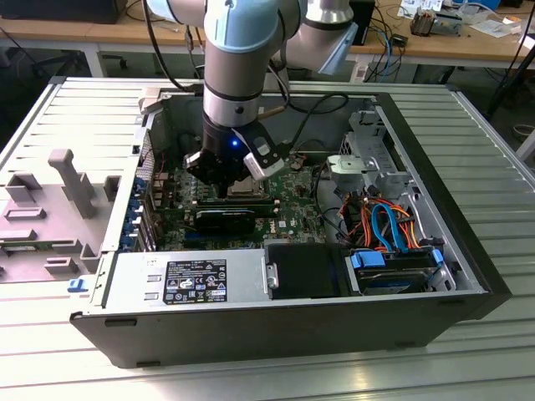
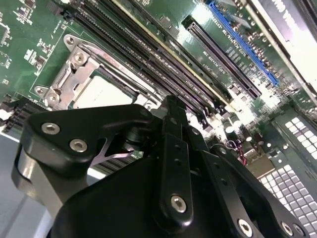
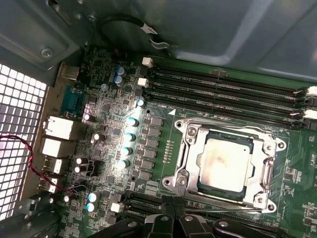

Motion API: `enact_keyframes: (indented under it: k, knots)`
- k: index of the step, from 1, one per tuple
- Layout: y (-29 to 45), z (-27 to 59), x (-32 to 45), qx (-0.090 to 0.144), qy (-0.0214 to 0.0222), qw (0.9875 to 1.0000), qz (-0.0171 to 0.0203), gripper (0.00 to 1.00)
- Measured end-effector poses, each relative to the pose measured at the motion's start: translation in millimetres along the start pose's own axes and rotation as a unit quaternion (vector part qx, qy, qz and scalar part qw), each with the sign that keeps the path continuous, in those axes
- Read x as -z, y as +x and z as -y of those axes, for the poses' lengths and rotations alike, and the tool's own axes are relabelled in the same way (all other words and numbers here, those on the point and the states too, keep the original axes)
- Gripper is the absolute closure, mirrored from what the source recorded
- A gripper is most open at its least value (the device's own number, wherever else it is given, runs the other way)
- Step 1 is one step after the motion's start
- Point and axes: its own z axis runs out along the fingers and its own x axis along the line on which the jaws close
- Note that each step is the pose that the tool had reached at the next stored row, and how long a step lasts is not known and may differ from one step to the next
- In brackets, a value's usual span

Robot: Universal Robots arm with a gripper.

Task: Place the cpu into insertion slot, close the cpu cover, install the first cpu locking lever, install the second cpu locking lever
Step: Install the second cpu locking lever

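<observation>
Silver cpu (image 3: 224, 161) in insertion slot (image 3: 190, 130), cover seemingly shut

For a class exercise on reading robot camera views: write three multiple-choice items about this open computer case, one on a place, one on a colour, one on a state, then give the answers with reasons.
1. Where is the gripper?
A. above the green board, by the socket
B. over the drive bay
C. outside the case

2. What colour is the cpu top?
A. black
B. silver-grey
C. blue

3. Where does the cpu sit?
A. held by the gripper
B. in the insertion slot
C. on the power supply

Answers:
1 A, the exterior view shows it there.
2 B, seen in both wrist views.
3 B, the socket's silver rim frames it.
</observation>
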Motion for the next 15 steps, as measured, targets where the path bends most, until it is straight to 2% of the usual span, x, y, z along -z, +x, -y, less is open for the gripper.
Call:
enact_keyframes:
  k: [2, 5, 7, 8, 9, 11, 12, 14, 15]
  knots:
    - [0.2, 0.0, -0.5, 0.000, 0.0000, 1.0000, 0.0000, 0.89]
    - [1.4, 4.1, -0.4, 0.000, -0.0034, 1.0000, 0.0008, 0.89]
    - [2.2, 8.1, -0.2, 0.001, -0.0090, 1.0000, 0.0020, 0.89]
    - [2.7, 10.5, -0.1, 0.002, -0.0171, 0.9998, 0.0036, 0.89]
    - [3.1, 12.2, 0.1, 0.003, -0.0278, 0.9996, 0.0059, 0.89]
    - [3.4, 13.7, 0.1, 0.004, -0.0381, 0.9992, 0.0080, 0.89]
    - [3.6, 14.8, 0.0, 0.005, -0.0430, 0.9990, 0.0090, 0.89]
    - [4.1, 17.5, -0.7, 0.005, -0.0479, 0.9988, 0.0101, 0.89]
    - [4.3, 18.5, -1.0, 0.005, -0.0489, 0.9987, 0.0103, 0.89]
